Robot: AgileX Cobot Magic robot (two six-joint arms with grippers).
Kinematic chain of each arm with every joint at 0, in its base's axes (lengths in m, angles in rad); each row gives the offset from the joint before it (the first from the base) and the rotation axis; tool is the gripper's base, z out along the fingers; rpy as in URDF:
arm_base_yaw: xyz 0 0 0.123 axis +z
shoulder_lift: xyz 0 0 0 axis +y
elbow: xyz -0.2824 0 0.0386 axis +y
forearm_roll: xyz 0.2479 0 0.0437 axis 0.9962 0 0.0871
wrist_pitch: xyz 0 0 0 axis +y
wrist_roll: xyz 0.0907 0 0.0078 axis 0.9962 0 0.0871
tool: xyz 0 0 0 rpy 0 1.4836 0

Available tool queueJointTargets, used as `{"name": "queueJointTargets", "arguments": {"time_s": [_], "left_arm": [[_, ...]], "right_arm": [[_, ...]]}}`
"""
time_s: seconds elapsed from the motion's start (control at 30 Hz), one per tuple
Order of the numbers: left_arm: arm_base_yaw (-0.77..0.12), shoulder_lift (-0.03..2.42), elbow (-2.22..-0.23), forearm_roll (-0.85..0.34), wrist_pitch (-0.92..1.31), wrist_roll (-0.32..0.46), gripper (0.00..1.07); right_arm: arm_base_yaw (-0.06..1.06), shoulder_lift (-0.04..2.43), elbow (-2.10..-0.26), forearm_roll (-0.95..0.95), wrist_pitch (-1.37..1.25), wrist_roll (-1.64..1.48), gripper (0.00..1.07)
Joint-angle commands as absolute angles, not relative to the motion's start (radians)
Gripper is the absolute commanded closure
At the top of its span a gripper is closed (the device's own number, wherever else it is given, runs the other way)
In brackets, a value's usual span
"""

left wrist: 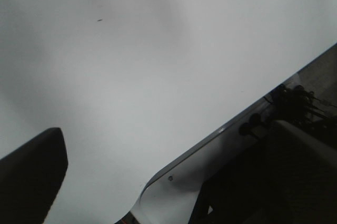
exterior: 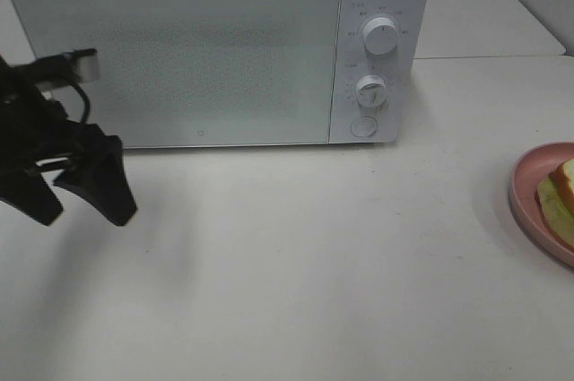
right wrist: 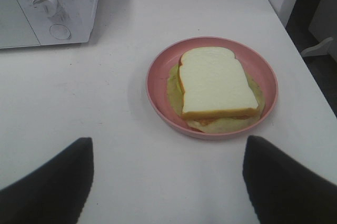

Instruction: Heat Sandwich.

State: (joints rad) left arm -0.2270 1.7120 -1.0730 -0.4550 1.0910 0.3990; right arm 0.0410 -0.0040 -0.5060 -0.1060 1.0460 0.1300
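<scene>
Right wrist view: sandwich (right wrist: pixel 215 84) lies flat in round pink plate (right wrist: pixel 157 70) on white table (right wrist: pixel 121 39). Right gripper (right wrist: pixel 167 179) jaws spread wide, empty, apart from plate. Microwave (right wrist: pixel 50 5) corner with knob (right wrist: pixel 44 2) well apart from the plate.

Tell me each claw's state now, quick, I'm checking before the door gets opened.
Left claw: open, holding nothing, in front of the white microwave.
Right claw: open, holding nothing.
</scene>
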Motion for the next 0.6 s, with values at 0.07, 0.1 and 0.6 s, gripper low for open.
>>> {"name": "queueJointTargets", "arguments": {"time_s": [0.07,0.1,0.6], "left_arm": [[-0.157,1.622,-1.071,-0.312,1.128,0.278,0.08],[-0.157,1.622,-1.071,-0.312,1.128,0.278,0.08],[0.054,1.281,-0.868,-0.133,1.05,0.101,0.08]], "right_arm": [[0.034,-0.03,-0.506,-0.111,1.039,0.112,0.32],[0.034,-0.03,-0.506,-0.111,1.039,0.112,0.32],[0.034,-0.03,-0.506,-0.111,1.039,0.112,0.32]]}}
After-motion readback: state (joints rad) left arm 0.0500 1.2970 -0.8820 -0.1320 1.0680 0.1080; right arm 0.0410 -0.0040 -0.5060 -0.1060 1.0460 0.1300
